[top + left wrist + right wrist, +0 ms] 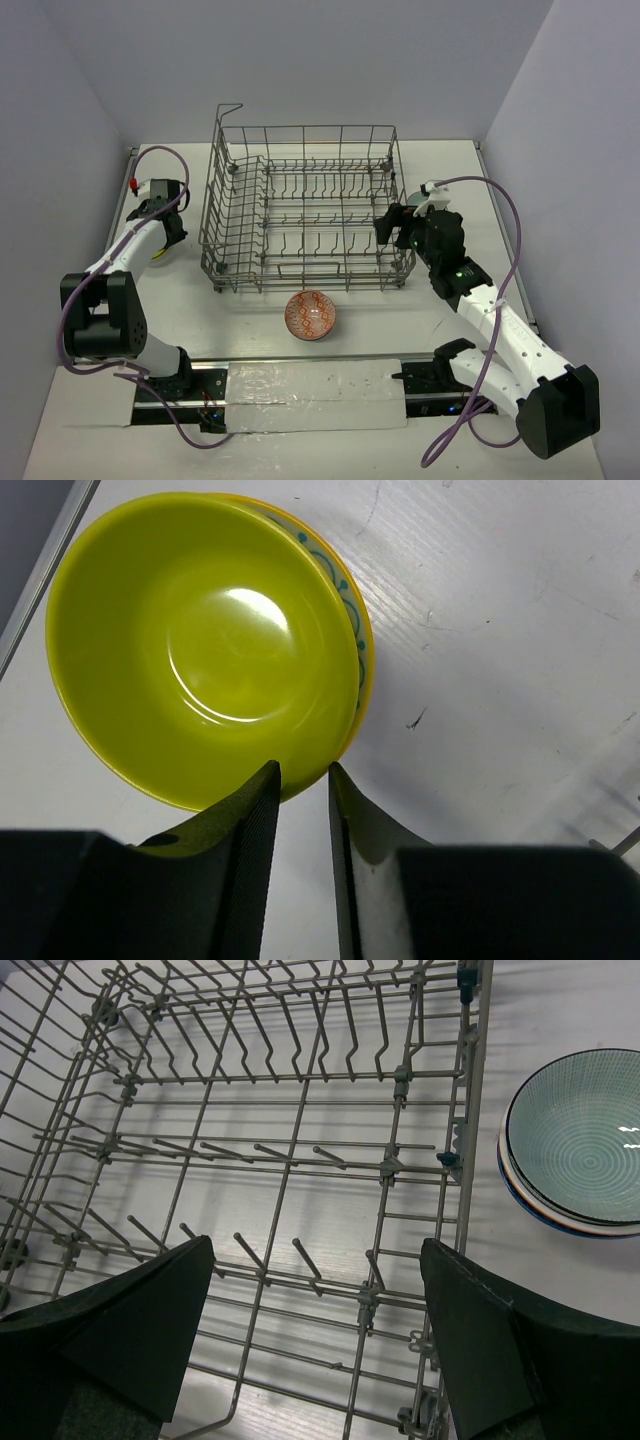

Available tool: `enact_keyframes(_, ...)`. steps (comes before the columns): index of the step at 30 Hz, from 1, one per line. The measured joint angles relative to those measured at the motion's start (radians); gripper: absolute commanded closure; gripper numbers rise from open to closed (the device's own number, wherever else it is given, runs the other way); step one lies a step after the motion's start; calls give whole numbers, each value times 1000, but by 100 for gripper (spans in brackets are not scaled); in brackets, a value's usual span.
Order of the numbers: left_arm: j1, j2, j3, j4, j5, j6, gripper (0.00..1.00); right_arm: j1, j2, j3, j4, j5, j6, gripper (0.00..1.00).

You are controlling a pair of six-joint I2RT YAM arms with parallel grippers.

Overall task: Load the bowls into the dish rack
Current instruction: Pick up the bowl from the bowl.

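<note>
Dish rack (300,200) lies directly beneath the wide-open right claw (318,1248), a teal bowl (585,1150) outside its wall to that claw's right, while the left claw (302,770), fingers (250,820) close-set, sits at a yellow bowl (200,640)'s near rim on the table (500,630), grip unconfirmed.

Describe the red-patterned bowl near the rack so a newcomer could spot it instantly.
Find the large grey wire dish rack in the middle of the white table. Just off its near long side stands a small round bowl, alone. Only it has a red-orange pattern on white; the others in view are a lime-yellow bowl and a teal-ringed bowl.
</note>
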Motion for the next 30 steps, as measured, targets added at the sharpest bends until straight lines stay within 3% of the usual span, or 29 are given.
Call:
enact_keyframes(9, 0, 0, 1, 11, -2, 0, 77, 0, 0, 0, 0, 0, 0, 9)
enact_keyframes(30, -20, -90, 1, 9, -35, 4, 78, 0, 17, 11, -3, 1, 0, 9)
